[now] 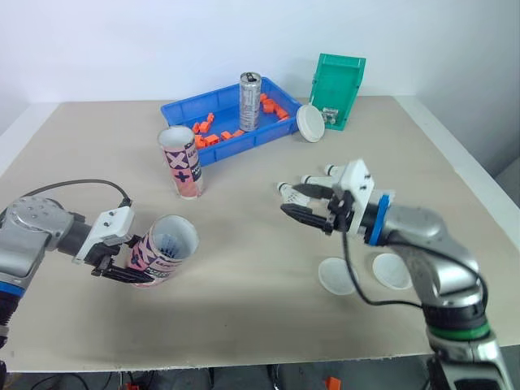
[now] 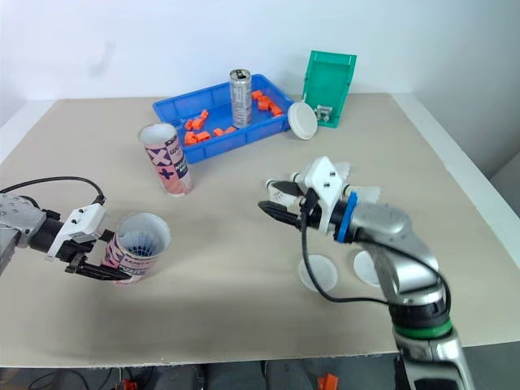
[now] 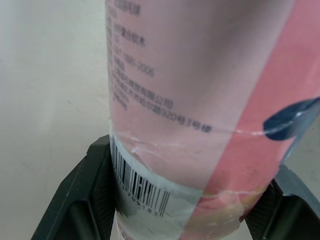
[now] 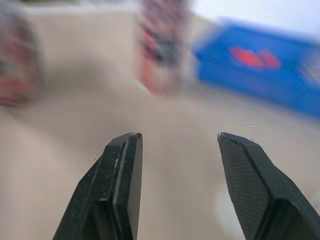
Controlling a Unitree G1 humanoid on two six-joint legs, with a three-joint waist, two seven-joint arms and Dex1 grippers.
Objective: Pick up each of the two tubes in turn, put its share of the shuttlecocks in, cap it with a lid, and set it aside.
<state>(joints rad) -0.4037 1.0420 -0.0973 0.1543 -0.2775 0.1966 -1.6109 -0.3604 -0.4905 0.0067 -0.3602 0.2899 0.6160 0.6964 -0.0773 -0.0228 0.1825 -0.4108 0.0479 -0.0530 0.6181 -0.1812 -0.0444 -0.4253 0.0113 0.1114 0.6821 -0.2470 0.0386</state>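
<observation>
At about eight o'clock on the beige surface [image 1: 244, 317], the left end effector [image 1: 130, 262] is clamped around the lower end of a pink tube [image 1: 162, 248]. One black finger sits on each side, pressed against the label near its barcode. This held tube is tipped over, with its open mouth pointing toward three o'clock. Whether its underside touches the surface cannot be told.

The second tube [image 1: 182, 162] stands upright and uncapped at about half past twelve from the held one, well apart from it. At about two o'clock from the second tube lies a blue tray [image 1: 187, 103] holding orange pieces and an upright can [image 1: 249, 101]. At one o'clock on the surface a green bin [image 1: 341, 77] stands tilted, and a white lid [image 1: 310, 123] leans beside it.

Around four o'clock on the surface the right end effector [image 4: 176, 137] is partly open and holds nothing, its fingers pointing toward nine o'clock. Loose shuttlecocks [image 2: 281, 188] lie just beyond it at its twelve o'clock side. Two more white lids [image 1: 335, 275] lie flat side by side near the arm at about five o'clock.
</observation>
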